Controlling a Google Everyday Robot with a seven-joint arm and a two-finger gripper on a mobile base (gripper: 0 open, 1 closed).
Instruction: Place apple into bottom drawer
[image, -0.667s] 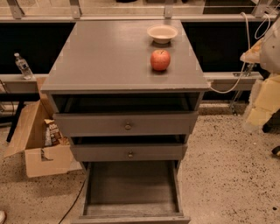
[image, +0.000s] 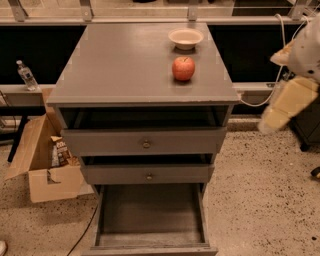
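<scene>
Only my arm has shifted since a moment ago: its pale end, where my pincer sits, has swung in toward the right flank of the cabinet, while everything on the cabinet lies as it did. The pincer is spread fully open; it is not holding the apple.

The apple stands stem-up on the grey worktop, up and to the left of my pincer and well apart from it. It sits clear of the cream bowl just beyond it, so I judge there is room to close around it without knocking the bowl.

The bottom drawer lies down and to the left of my pincer. It is pulled out much farther than the two shallower drawers above it, and its flat floor is bare and open from above. I take it that it is drawn out so the apple can be lowered straight in.

Farther left of the pincer, past the cabinet, a cardboard box gapes with a printed packet inside, and a water bottle stands on a ledge. The lettering on both is too small to read.
</scene>
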